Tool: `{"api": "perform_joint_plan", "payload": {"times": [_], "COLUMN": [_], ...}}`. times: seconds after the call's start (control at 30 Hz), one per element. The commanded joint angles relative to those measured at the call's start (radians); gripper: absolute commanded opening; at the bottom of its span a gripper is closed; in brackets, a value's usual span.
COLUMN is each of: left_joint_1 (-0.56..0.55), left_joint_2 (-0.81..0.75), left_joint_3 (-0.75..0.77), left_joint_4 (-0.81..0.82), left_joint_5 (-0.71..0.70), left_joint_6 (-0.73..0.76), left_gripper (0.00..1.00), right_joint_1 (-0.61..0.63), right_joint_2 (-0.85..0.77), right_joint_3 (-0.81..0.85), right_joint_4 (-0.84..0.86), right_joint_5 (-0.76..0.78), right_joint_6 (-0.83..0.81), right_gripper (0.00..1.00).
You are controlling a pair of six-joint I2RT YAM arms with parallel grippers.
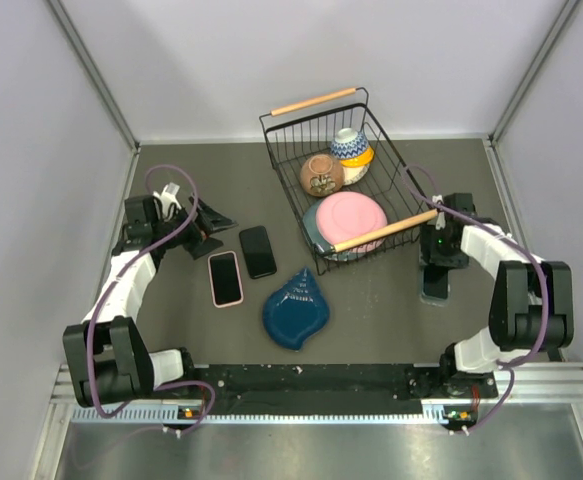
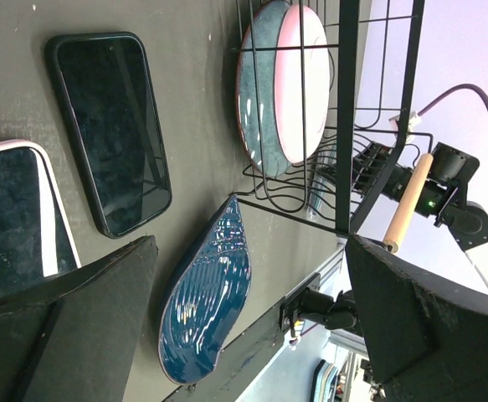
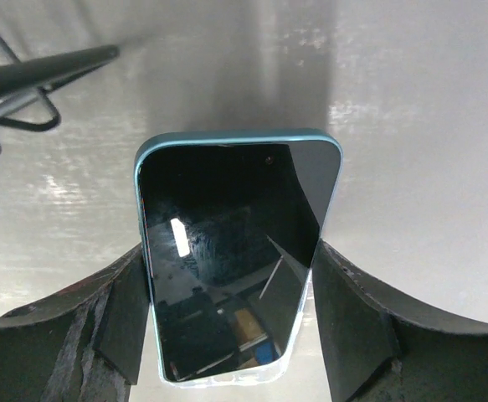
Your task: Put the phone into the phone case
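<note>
Right gripper (image 3: 229,251): both black pads clamped on the phone's (image 3: 235,193) long edges.
Phone: glossy black glass, rounded corners, teal rim; held tilted in the gripper at 3 o'clock.
Left gripper (image 2: 249,244): jaws wide apart, empty, at 9 o'clock.
Beside it: black-rimmed slab (image 2: 110,126) and pink-rimmed slab (image 2: 13,218); we can't tell phone from case.
Dish (image 2: 206,301): ribbed blue glaze, shell-shaped, 6 o'clock.
Basket (image 1: 281,135): black wire, wooden handles, 12 o'clock.

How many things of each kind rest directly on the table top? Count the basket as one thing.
Phones or cases: 2 (pink-edged phone, black phone or case)
Shell-shaped dish: 1
Wire basket: 1
Total: 4
</note>
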Motion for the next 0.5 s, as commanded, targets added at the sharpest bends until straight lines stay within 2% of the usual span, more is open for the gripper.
{"api": "perform_joint_plan", "payload": {"times": [0.0, 0.23, 0.47], "left_joint_1": [-0.015, -0.021, -0.023], "left_joint_2": [-0.031, 0.004, -0.011], "left_joint_3": [0.015, 0.009, 0.033], "left_joint_4": [0.002, 0.017, -0.058], "left_joint_5": [-0.01, 0.022, -0.052], "left_joint_6": [0.035, 0.029, 0.072], "left_gripper": [0.99, 0.99, 0.99], "right_joint_1": [0.102, 0.138, 0.138], "right_joint_2": [-0.044, -0.191, -0.188], "right_joint_3": [-0.04, -0.111, -0.175], "right_joint_4": [-0.016, -0.036, -0.068], "right_joint_5": [-0.079, -0.045, -0.041], "right_joint_6": [0.155, 0.275, 0.377], "right_gripper": [0.5, 0.51, 0.52]}}
